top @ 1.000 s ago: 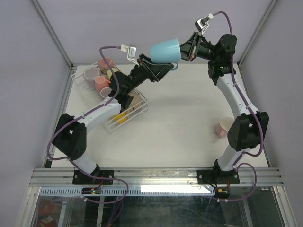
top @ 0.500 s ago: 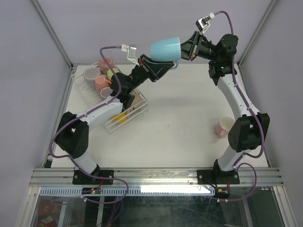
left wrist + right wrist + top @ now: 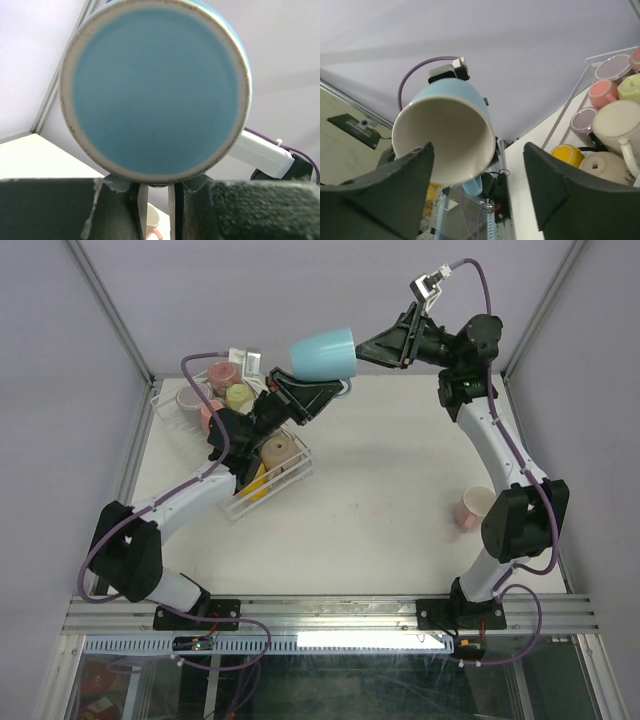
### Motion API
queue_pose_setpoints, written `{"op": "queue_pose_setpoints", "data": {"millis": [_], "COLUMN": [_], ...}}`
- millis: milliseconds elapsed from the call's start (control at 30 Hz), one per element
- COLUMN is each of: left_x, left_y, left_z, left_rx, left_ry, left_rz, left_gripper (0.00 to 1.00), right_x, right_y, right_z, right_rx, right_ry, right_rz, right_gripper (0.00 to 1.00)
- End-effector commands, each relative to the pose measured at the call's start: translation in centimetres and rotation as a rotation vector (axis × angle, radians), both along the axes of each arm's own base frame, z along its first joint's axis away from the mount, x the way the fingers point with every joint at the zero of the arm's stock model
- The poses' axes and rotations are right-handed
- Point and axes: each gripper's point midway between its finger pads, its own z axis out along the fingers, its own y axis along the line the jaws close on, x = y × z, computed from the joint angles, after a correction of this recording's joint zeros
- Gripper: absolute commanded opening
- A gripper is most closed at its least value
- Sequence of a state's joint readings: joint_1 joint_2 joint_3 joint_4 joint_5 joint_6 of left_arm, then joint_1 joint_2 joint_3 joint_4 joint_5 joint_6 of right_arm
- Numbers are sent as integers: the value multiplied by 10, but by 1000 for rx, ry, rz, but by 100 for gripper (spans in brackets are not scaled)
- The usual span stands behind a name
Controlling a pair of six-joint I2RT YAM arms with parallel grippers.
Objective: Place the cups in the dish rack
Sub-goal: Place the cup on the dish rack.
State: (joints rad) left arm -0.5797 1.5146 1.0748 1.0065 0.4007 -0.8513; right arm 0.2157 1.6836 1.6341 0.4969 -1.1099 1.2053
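One light blue mug (image 3: 322,352) on its side in air, mouth facing my right gripper (image 3: 365,344), fingers spread wide, left gripper (image 3: 155,202) clenched on its handle (image 3: 472,186).

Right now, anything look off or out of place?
The dish rack sits skewed to the table edges, far left. One pink cup stands apart at the right edge. The blue cup hangs mid-air, sideways.

site: robot lab cell | cues: aluminium frame posts (image 3: 111,315), blank lilac panel walls (image 3: 300,280), white table (image 3: 380,490), bolted base rail (image 3: 330,613)
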Motion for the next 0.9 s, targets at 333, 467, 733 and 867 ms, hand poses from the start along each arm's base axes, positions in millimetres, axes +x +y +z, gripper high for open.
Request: {"op": "queue_pose_setpoints", "data": {"millis": [333,467,733,867], "left_x": [-6,6,6,10], "left_y": [110,155,239,264], "left_z": [30,-6,-57,-77], "left_rx": [25,130,370,520], "left_ry": [156,405,746,854], "left_rz": [295,522,945,1057], "left_gripper": [0,0,0,0], "right_x": [-26,-14,12,18], "right_y": [-24,-37,-48,-50], "right_z": [17,0,-47,-60], "right_rx": [-45,-85,-255,-288], "right_ry": [-295,-180,-305,-287], "right_rz": [8,-30,-154,-176], "right_gripper": [81,81,81,82]}}
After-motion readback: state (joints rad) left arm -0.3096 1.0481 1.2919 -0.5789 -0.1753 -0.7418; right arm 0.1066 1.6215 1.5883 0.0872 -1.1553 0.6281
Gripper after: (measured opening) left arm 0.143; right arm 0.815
